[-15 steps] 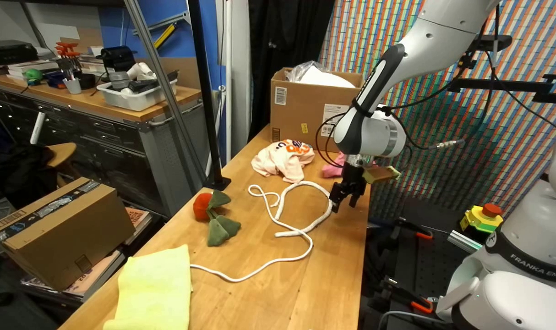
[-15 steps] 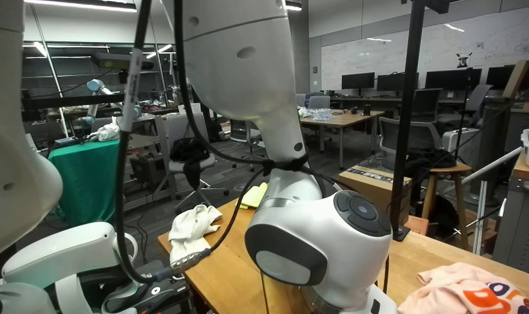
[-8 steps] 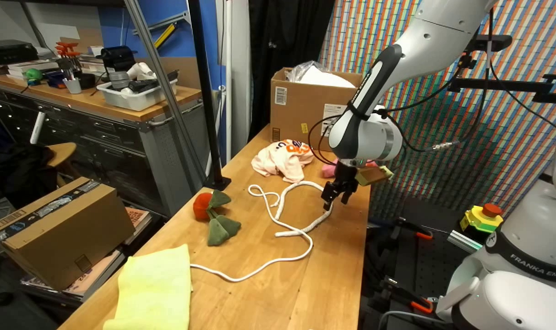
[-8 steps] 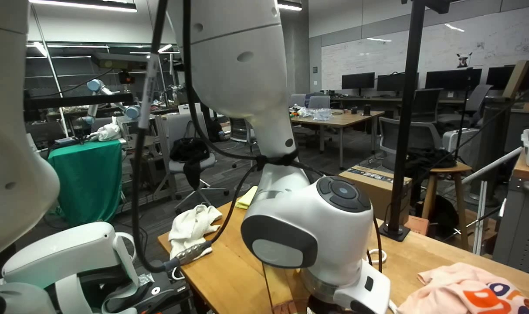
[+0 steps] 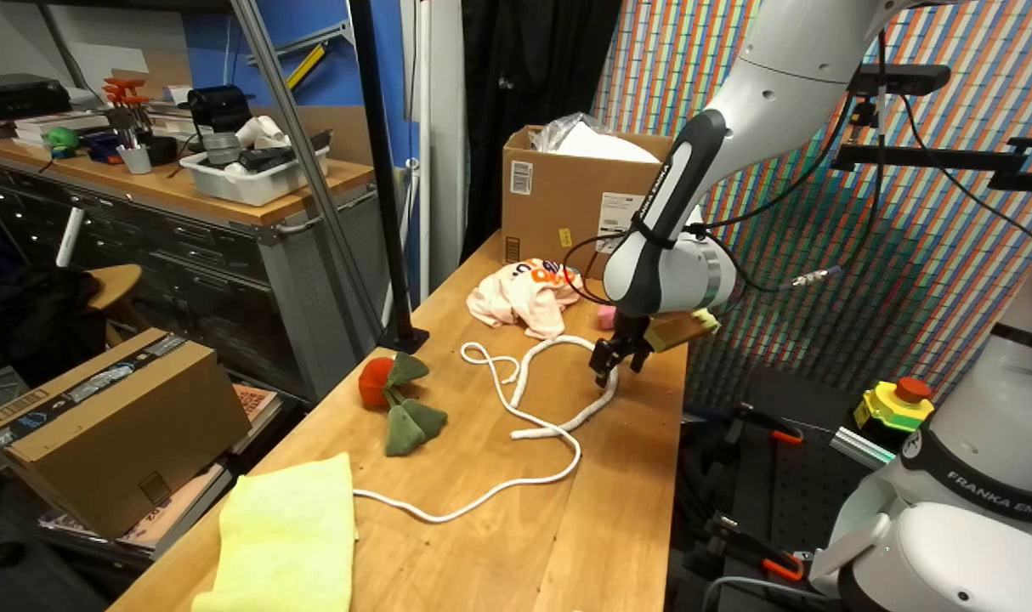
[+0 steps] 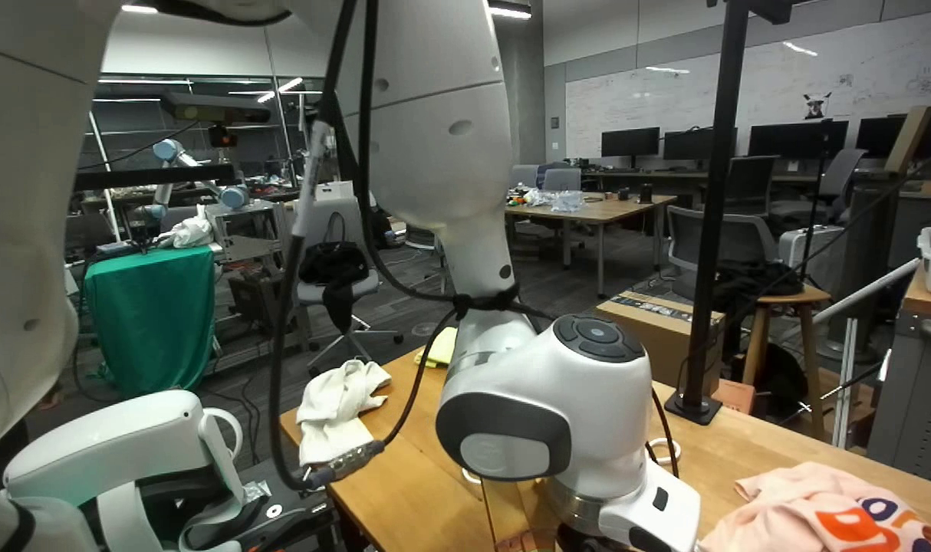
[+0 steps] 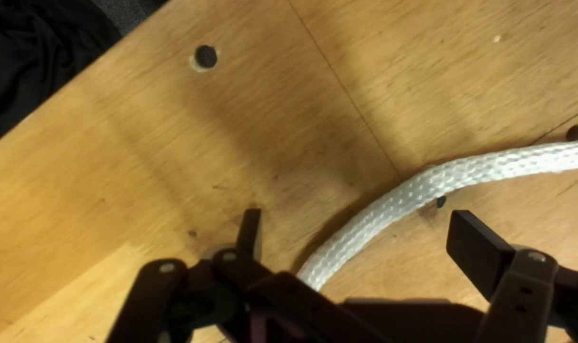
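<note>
A white braided rope (image 5: 586,414) lies in a loose loop on the wooden table (image 5: 618,527), its thin tail running towards a yellow cloth (image 5: 291,527). My black gripper (image 5: 620,374) points down over the loop's right side. In the wrist view the gripper (image 7: 354,226) is open, its two fingers well apart. The rope (image 7: 413,193) passes through the view between them, apart from both fingertips as far as I can see; its lower end goes out of sight behind the left finger. Nothing is held. In an exterior view the arm (image 6: 542,414) hides the gripper.
A peach shirt (image 5: 524,296), a pink item (image 5: 606,318) and a large cardboard box (image 5: 558,204) are behind the gripper. A red-and-green plush (image 5: 376,384) lies near the left edge by a black post (image 5: 388,212). A white cloth (image 6: 343,406) hangs at a table corner.
The gripper has shifted slightly left in an exterior view, still at the rope loop's right side, and has stayed open. The rope and the cloths have not moved.
</note>
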Motion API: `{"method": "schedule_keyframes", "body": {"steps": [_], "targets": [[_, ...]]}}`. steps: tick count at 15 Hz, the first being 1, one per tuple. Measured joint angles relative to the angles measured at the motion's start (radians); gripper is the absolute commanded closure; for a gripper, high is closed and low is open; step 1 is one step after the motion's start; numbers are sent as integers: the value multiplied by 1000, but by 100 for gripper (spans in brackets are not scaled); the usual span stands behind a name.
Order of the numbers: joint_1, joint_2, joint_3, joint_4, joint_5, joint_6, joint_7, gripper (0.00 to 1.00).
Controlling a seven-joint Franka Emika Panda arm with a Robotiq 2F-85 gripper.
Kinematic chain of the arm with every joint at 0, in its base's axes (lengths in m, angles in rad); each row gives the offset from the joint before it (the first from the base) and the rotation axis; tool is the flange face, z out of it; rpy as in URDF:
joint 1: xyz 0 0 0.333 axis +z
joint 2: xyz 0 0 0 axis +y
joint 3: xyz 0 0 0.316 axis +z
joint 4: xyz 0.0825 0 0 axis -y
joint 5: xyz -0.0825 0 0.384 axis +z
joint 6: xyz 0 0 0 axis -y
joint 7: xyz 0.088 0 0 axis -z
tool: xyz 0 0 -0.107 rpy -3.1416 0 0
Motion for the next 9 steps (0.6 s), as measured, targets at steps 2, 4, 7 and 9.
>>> {"method": "schedule_keyframes", "body": {"steps": [2,4,7,9], "targets": [[36,29,-38,25,-2,0,23,0],[55,51,-61,46,-2,-1,39,0],[63,61,-76,58,-1,-3,63,0],[60,61,-83,59,0,-3,73,0]]}}
